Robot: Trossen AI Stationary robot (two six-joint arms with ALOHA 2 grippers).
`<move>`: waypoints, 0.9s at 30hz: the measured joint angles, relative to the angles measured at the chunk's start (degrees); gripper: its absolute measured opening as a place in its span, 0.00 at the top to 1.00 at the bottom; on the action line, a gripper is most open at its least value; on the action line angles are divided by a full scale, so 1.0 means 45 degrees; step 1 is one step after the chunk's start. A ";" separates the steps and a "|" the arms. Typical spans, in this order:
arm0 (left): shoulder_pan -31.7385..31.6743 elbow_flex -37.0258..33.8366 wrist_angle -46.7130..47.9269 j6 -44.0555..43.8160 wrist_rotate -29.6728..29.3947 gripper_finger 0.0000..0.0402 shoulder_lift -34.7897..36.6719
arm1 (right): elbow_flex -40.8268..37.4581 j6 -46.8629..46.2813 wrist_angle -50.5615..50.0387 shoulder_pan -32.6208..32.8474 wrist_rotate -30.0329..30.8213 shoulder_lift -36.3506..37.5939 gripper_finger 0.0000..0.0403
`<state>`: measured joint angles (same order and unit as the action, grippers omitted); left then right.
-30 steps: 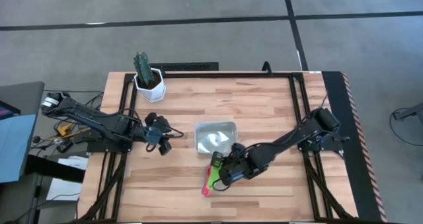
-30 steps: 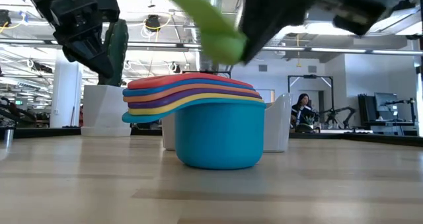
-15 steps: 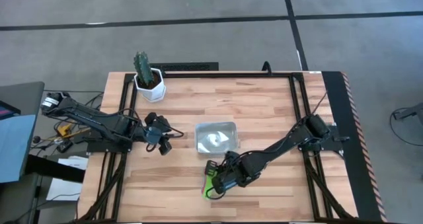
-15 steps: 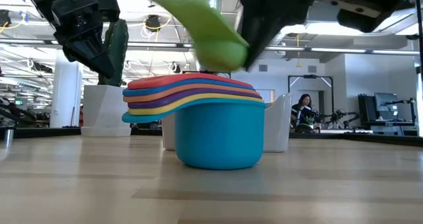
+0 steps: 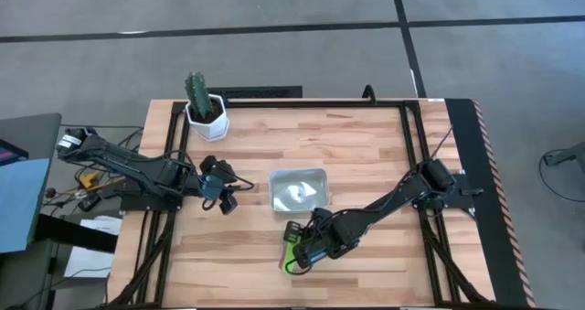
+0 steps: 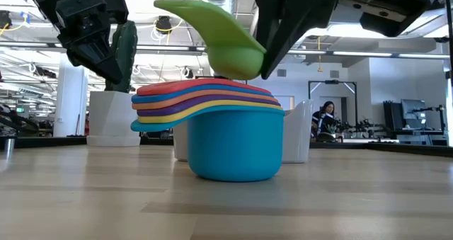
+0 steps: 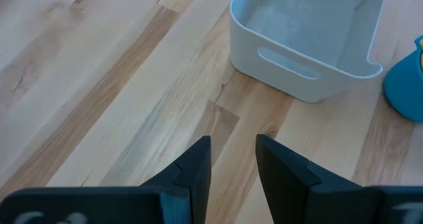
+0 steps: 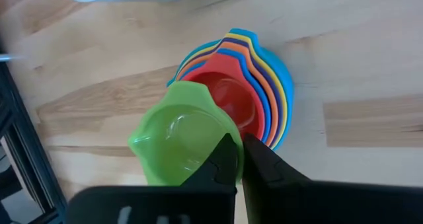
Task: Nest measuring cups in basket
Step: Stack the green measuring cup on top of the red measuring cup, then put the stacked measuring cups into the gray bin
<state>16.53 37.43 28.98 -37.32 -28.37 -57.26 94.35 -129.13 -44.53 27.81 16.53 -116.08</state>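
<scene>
My right gripper (image 8: 239,159) is shut on a green measuring cup (image 8: 178,141), which hangs tilted just above a nested stack of cups (image 6: 226,134). The stack's biggest, outermost cup is teal and the red one (image 8: 228,98) sits innermost; it stands on the table near the basket's near side. The basket (image 5: 297,189) is a white plastic bin, also seen in the left wrist view (image 7: 310,32). My left gripper (image 7: 232,164) is open, hovering left of the basket (image 5: 219,189). Whether the green cup touches the stack I cannot tell. My right gripper pinches the green cup's bowl wall (image 8: 221,141) on the side away from its handle, apparently one finger inside the bowl and one outside. It comes from above, slanting down. The cup is lifted, tilted, with its handle (image 6: 177,6) rising toward the table's left.
A white hexagonal pot with a cactus (image 5: 206,109) stands at the far left corner. Black frame rails (image 5: 416,155) run along the table's left and right sides. Bare wood lies to the right of the basket and along the near edge.
My right gripper moved the green cup slightly toward the near edge, staying over the stack. The cup came down a little, to just above the red cup. The left arm kept still.
</scene>
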 joint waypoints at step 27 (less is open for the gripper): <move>0.0000 0.0000 -0.0002 -0.0204 -0.0089 0.74 0.0000 | -0.0005 -0.0367 0.0117 -0.0044 -0.0768 -0.0101 0.72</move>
<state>16.53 37.43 28.97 -38.24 -28.77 -57.26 94.32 -130.78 -44.01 27.62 13.08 -116.53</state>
